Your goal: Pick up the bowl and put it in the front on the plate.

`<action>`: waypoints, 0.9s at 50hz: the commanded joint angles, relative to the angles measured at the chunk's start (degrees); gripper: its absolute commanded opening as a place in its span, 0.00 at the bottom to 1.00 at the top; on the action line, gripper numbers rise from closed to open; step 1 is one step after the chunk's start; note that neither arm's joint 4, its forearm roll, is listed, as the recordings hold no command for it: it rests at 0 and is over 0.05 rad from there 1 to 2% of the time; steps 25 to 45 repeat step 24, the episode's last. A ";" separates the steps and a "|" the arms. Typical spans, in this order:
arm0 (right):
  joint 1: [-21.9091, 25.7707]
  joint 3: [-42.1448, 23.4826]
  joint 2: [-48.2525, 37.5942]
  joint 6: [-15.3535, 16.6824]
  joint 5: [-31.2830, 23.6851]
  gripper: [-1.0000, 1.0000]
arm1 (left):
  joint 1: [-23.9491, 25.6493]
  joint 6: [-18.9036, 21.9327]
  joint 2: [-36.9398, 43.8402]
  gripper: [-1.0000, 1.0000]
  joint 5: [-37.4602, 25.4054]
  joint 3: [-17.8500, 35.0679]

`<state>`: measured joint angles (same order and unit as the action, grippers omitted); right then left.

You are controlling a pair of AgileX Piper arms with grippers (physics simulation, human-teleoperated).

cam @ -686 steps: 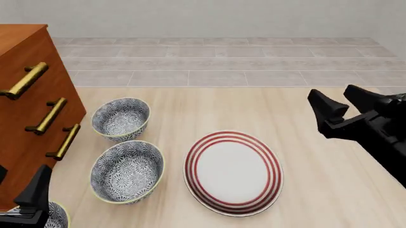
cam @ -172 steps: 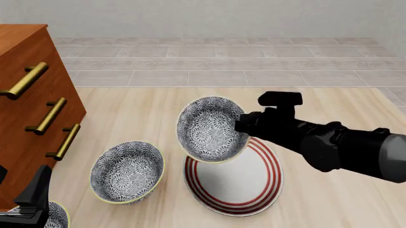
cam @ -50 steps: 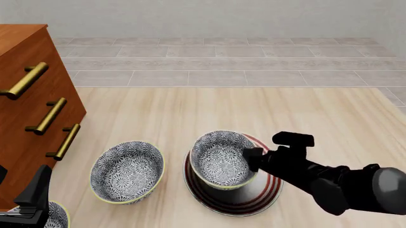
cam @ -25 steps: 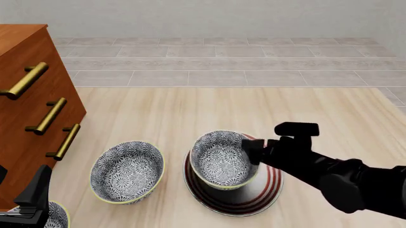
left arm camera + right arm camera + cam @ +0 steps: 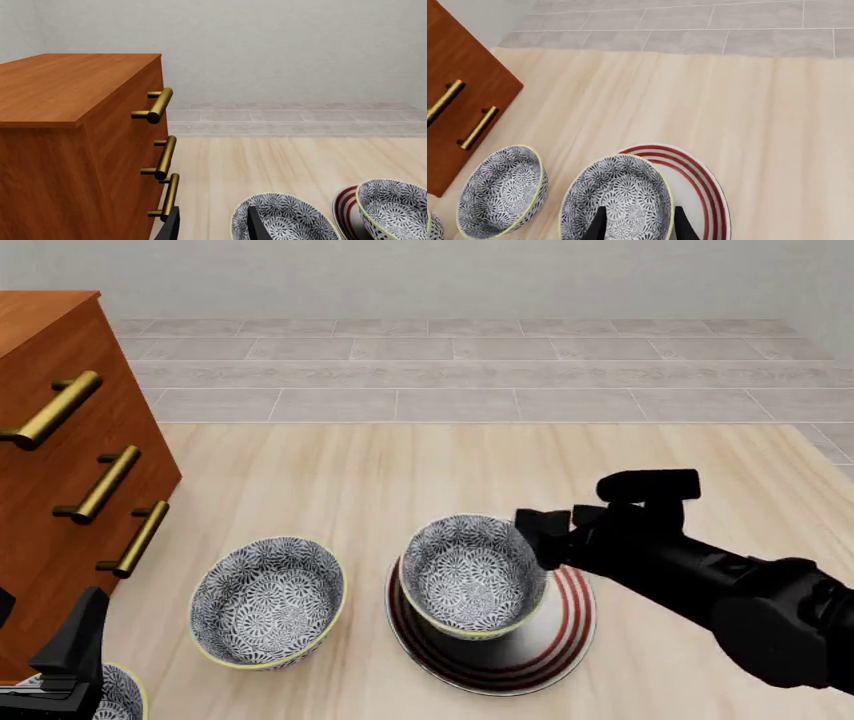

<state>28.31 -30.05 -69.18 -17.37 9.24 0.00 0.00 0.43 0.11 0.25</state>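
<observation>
Now the bowl (image 5: 473, 574) sits upright on the plate (image 5: 567, 635), toward its left side, near the table's front edge. Since half a second ago the right gripper (image 5: 546, 536) has let go and lifted off the rim, fingers parted, so placement looks finished. Left gripper (image 5: 212, 226) idles, spread and empty, by the second bowl (image 5: 266, 602).

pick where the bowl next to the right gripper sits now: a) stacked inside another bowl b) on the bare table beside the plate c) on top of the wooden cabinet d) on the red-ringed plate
d: in the front view the bowl rests upright on the plate, whose red rings show around its base, with the right gripper at its rim.
</observation>
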 commanded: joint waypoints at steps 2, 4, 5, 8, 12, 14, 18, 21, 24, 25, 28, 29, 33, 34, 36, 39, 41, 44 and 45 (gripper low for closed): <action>0.40 -1.54 5.37 3.19 -4.25 1.00 | 0.00 0.00 0.00 1.00 0.00 0.00; 0.55 -1.86 6.23 4.39 -4.91 1.00 | 0.00 0.00 0.00 1.00 0.00 0.00; 0.24 -2.14 6.58 5.68 -5.32 1.00 | 0.00 0.00 0.00 1.00 0.00 0.00; 0.19 -2.01 8.30 6.66 -5.48 1.00 | 0.00 0.00 0.00 1.00 0.00 0.00; 0.49 -1.71 11.12 7.14 -5.52 1.00 | 0.00 0.00 0.00 1.00 0.00 0.00; 0.44 -1.63 12.38 8.20 -5.48 1.00 | 0.00 0.00 0.00 1.00 0.00 0.00; 0.76 -1.15 14.28 6.42 -5.23 1.00 | 0.00 0.00 0.00 1.00 0.00 0.00; 0.62 -0.95 16.17 7.13 -5.04 1.00 | 0.00 0.00 0.00 1.00 0.00 0.00; 0.96 -0.60 19.05 8.05 -4.77 1.00 | 0.00 0.00 0.00 1.00 0.00 0.00; 0.96 -0.60 19.05 8.05 -4.77 1.00 | 0.00 0.00 0.00 1.00 0.00 0.00; 0.96 -0.60 19.05 8.05 -4.77 1.00 | 0.00 0.00 0.00 1.00 0.00 0.00; 0.96 -0.60 19.05 8.05 -4.77 1.00 | 0.00 0.00 0.00 1.00 0.00 0.00; 0.96 -0.60 19.05 8.05 -4.77 1.00 | 0.00 0.00 0.00 1.00 0.00 0.00; 0.96 -0.60 19.05 8.05 -4.77 1.00 | 0.00 0.00 0.00 1.00 0.00 0.00; 0.96 -0.60 19.05 8.05 -4.77 1.00 | 0.00 0.00 0.00 1.00 0.00 0.00; 0.96 -0.60 19.05 8.05 -4.77 1.00 | 0.00 0.00 0.00 1.00 0.00 0.00; 0.96 -0.60 19.05 8.05 -4.77 1.00 | 0.00 0.00 0.00 1.00 0.00 0.00; 0.96 -0.60 19.05 8.05 -4.77 1.00 | 0.00 0.00 0.00 1.00 0.00 0.00; 0.96 -0.60 19.05 8.05 -4.77 1.00 | 0.00 0.00 0.00 1.00 0.00 0.00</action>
